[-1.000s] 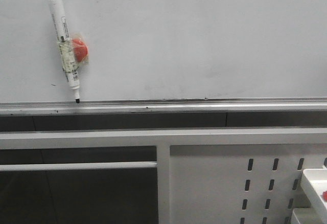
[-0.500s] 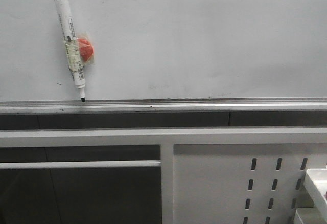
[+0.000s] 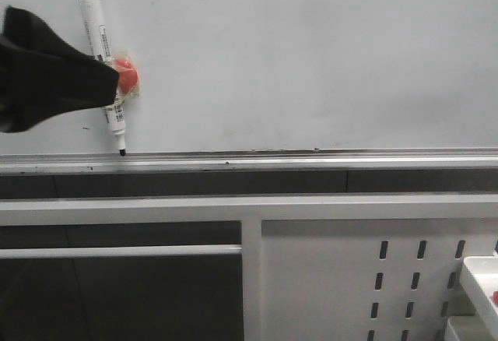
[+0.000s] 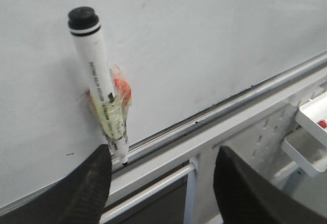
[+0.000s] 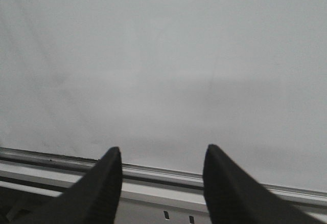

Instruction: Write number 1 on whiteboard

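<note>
The whiteboard point(image 3: 311, 61) fills the upper front view, with its silver rail point(image 3: 311, 158) along the bottom edge. No number 1 stroke shows on it. A white marker pen point(image 3: 103, 45) with a black cap and a taped red ball point(image 3: 129, 76) stands slanted against the board, tip down on the rail. My left gripper point(image 3: 93, 84) comes in from the left and overlaps the pen's middle. In the left wrist view the gripper point(image 4: 163, 152) is open and empty, with the pen point(image 4: 99, 86) just beyond its one finger. My right gripper point(image 5: 162, 152) is open and empty, facing the bare board point(image 5: 163, 55).
Below the rail run white frame bars point(image 3: 233, 209) and a white metal panel with slotted holes point(image 3: 327, 279). A white tray point(image 3: 478, 279) holding something red sits at the lower right, also in the left wrist view point(image 4: 314, 119).
My left gripper has come into the front view from the left and now covers part of the pen. The pen still leans on the board.
</note>
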Motion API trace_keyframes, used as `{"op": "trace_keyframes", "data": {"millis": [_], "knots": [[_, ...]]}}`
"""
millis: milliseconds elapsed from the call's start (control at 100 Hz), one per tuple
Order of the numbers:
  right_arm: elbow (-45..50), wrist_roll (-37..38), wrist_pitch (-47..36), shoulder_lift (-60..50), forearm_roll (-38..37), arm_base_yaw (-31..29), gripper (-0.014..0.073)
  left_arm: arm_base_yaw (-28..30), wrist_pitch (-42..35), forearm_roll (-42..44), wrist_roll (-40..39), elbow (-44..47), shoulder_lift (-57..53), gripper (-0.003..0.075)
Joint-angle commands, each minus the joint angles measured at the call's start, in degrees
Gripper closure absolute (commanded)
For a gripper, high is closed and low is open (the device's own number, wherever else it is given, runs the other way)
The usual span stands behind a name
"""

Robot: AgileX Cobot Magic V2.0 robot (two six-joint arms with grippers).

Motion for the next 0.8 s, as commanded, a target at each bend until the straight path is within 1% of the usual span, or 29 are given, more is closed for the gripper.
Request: {"op": "trace_keyframes", "data": {"millis": [0,60,120,230,300,420,510,580,680,790], "knots": [[-2.2,-0.7,-5.0,0.7,-0.5,0.0,0.0266,-5.1,-15.1,-4.7,-2.3,-1.6,3.7,0.0311],[-2.2,-0.7,-5.0,0.7,-0.5,0.0,0.0266,-6.4,-19.7,-6.1,-6.2,-1.6,6.7,0.0311],[-2.2,-0.7,-5.0,0.7,-0.5,0.0,0.0266,-6.5,-20.6,-5.7,-11.7,-1.7,8.8,0.0311],[-2.2,-0.7,-5.0,0.7,-0.5,0.0,0.0266,-4.5,-20.8,-2.4,-21.4,-1.7,11.8,0.0311],[-2.2,-0.7,-5.0,0.7,-0.5,0.0,0.0266,-2.4,-20.8,1.3,-26.3,-1.7,13.3,0.0311],[-2.2,-0.7,-5.0,0.7,-0.5,0.0,0.0266,1.9,-20.8,11.3,-33.7,-1.7,14.9,0.0311],[-2.2,-0.7,-4.8,0.7,-0.5,0.0,0.0266,4.4,-20.8,17.0,-39.6,-1.7,16.1,0.0311],[-2.2,-0.7,-4.8,0.7,-0.5,0.0,0.0266,6.1,-20.8,20.1,-42.3,-1.7,17.1,0.0311],[-2.2,-0.7,-4.8,0.7,-0.5,0.0,0.0266,7.3,-20.8,23.7,-42.6,-2.2,18.6,0.0312],[-2.2,-0.7,-4.8,0.7,-0.5,0.0,0.0266,7.7,-20.8,24.5,-42.6,-3.9,20.6,0.0312]]}}
